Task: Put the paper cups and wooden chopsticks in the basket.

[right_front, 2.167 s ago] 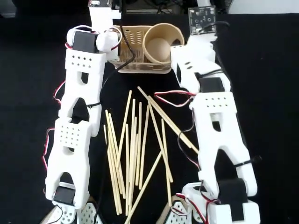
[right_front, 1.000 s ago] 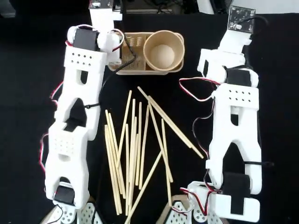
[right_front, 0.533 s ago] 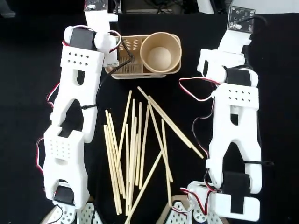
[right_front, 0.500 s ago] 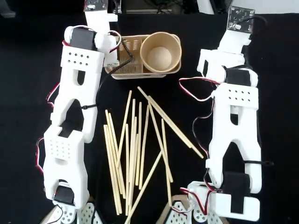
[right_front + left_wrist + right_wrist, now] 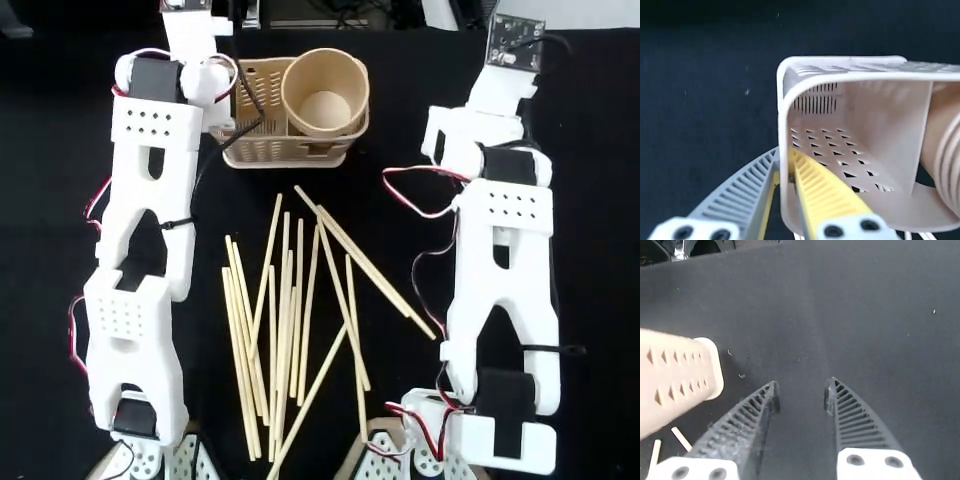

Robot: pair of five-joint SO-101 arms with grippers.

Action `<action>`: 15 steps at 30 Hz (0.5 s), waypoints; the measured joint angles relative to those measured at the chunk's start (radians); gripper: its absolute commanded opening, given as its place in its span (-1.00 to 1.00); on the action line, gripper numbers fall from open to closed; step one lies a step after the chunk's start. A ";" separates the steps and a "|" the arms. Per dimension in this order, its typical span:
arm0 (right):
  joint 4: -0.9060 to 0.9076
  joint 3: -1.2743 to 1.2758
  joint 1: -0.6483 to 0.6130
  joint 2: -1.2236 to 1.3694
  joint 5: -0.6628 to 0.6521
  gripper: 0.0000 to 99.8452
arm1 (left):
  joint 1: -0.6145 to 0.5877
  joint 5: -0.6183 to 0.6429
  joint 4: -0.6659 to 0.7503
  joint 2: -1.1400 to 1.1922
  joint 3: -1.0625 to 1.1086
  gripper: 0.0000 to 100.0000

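Note:
A tan slotted basket [image 5: 280, 150] stands at the far middle of the black table with a paper cup [image 5: 325, 95] upright in its right half. My left gripper [image 5: 784, 155] is shut on the basket's [image 5: 840, 67] left wall, its yellow finger inside and its grey finger outside; the cup [image 5: 945, 150] sits beyond. Several wooden chopsticks [image 5: 290, 320] lie loose on the table between the two arms. My right gripper [image 5: 800, 390] hovers open over bare table, off to the basket's [image 5: 675, 375] right, holding nothing.
The left arm [image 5: 140, 270] and the right arm [image 5: 500, 260] stretch along either side of the chopstick pile. Red and black cables [image 5: 415, 195] hang by the right arm. Chopstick ends [image 5: 680, 437] show near the right gripper.
The right arm drew back from the cup and basket to the right. The left gripper has pulled the basket, with the cup in it, leftward and farther away.

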State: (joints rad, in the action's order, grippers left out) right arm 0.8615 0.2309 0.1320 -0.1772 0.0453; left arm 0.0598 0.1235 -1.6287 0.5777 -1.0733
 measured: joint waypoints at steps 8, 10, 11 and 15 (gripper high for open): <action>0.000 0.025 0.000 0.000 0.000 -0.67 | -0.009 -0.003 0.106 0.083 -0.040 -0.86; 0.000 0.025 0.000 0.000 0.000 -0.67 | -0.009 -0.003 0.109 0.084 -0.021 -0.71; 0.000 0.025 0.000 0.000 0.000 -0.67 | -0.009 -0.002 0.100 0.092 -0.029 -0.64; 0.000 0.025 0.000 0.000 0.000 -0.67 | -0.008 0.000 0.100 0.110 -0.058 -0.50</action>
State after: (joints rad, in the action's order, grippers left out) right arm 0.8615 0.2555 0.1320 -0.1772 0.0453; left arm 0.0522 0.1235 -1.5290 0.6882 -1.1316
